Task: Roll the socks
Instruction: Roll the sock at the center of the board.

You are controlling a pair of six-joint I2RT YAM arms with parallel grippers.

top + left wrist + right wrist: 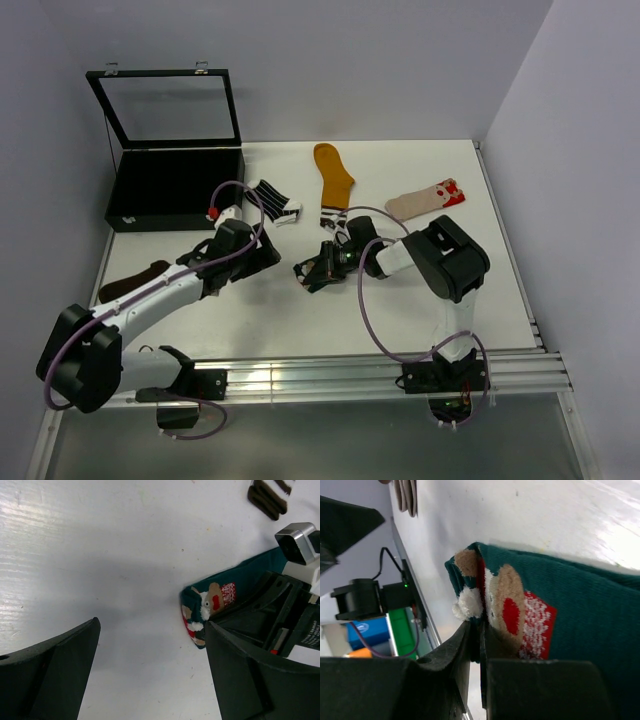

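A dark teal sock point(303, 268) with a red-white figure lies mid-table, its end folded over. My right gripper point(314, 272) is shut on that folded end; the right wrist view shows the jaws point(481, 630) pinching the teal sock point(570, 605) beside its white pompom. My left gripper point(263, 254) is open and empty just left of it; in the left wrist view its gap point(152, 630) is over bare table, with the sock point(210, 602) by the right finger point(250, 675). A mustard sock point(333, 172), a striped sock point(272, 199), a beige sock point(428, 200) and a brown sock point(132, 279) lie flat.
A black box point(175, 187) with its glass lid raised stands at the back left. Grey walls close the table at the back and both sides. An aluminium rail point(350, 370) runs along the near edge.
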